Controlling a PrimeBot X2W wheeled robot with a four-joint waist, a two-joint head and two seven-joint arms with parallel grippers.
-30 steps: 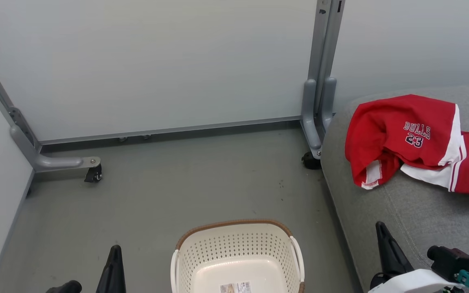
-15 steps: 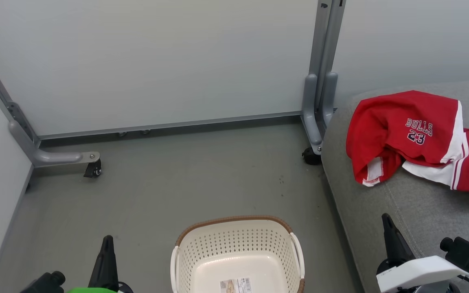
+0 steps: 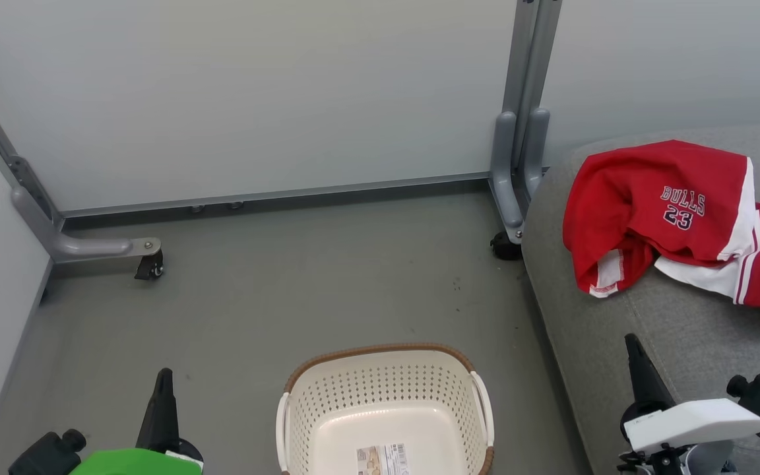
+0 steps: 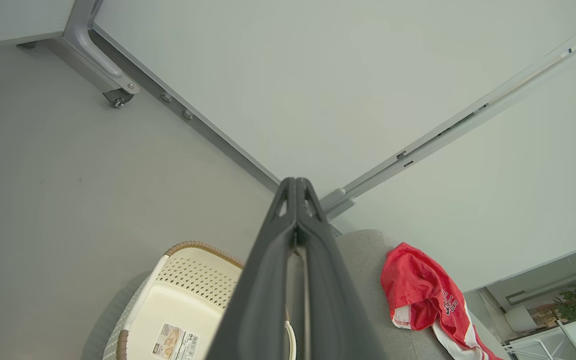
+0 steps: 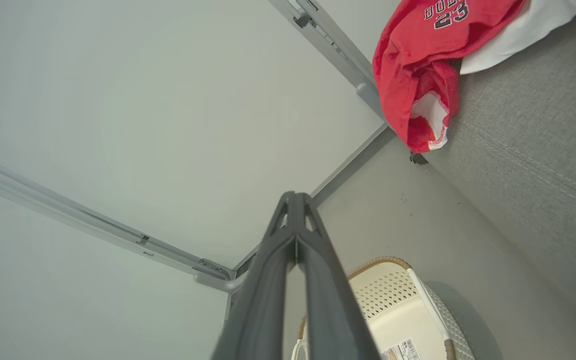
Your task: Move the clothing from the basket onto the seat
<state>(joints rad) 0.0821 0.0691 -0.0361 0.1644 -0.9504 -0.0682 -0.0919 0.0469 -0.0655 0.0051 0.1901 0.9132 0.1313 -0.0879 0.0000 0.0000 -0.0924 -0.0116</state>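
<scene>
**Clothing** [image 3: 657, 211]: red basketball garments with white panels and stripes, crumpled in one heap. Location: on the seat [image 3: 617, 343], near its far left corner. Dark lettering "BULLS 23" faces up. A white-trimmed hem lies close to the seat's left edge. The striped part trails toward the right and is cut off by the border of the head view.

**Seat**: large grey fabric cushion with a rounded corner and a stitched seam across the top. It stands on the floor [image 3: 287, 303] at the robot's right.

**Basket** [image 3: 380, 348]: cream perforated tub with a brown woven-look rim and white side handles. It stands upright on the floor near the seat's left edge, apart from it, with a strip of floor between. Its pale bottom shows, with a printed label [image 3: 382, 458] stuck to it.

**Left gripper** [image 3: 165, 379]: dark fingers pressed together tip to tip, pinching nothing. It hangs over the floor to the left of the basket, apart from it. A green housing [image 3: 132, 462] sits at its base.

**Right gripper** [image 3: 632, 343]: dark fingers pressed together, pinching nothing. It hangs over the seat by the near stretch of its left edge, well apart from the clothing. A white housing [image 3: 693, 422] sits at its base.

**Surroundings**: pale wall panels [image 3: 254, 99] along the far edge of the floor. A grey metal frame post [image 3: 522, 99] stands by the seat's far left corner. A caster foot [image 3: 150, 265] sits at the floor's far left corner.
</scene>
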